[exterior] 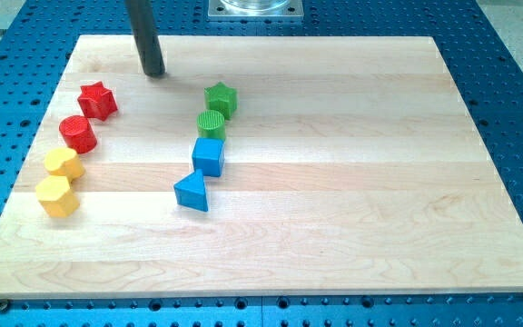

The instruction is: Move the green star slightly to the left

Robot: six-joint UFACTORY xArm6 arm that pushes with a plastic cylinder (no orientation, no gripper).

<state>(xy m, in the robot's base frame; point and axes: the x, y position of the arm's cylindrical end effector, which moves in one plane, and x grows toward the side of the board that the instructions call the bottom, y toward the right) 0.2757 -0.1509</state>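
Observation:
The green star (pixel 221 98) sits on the wooden board (pixel 352 182), left of centre toward the view's top. A green cylinder (pixel 212 123) touches it just below. My tip (pixel 155 73) rests on the board up and to the left of the green star, with a clear gap between them. The rod rises out of the view's top.
Below the green cylinder stand a blue cube (pixel 209 156) and a blue triangle (pixel 192 192). At the view's left lie a red star (pixel 97 100), a red cylinder (pixel 78 133), a yellow block (pixel 64 163) and a yellow hexagon (pixel 57 195). A metal mount (pixel 255 8) is at the top.

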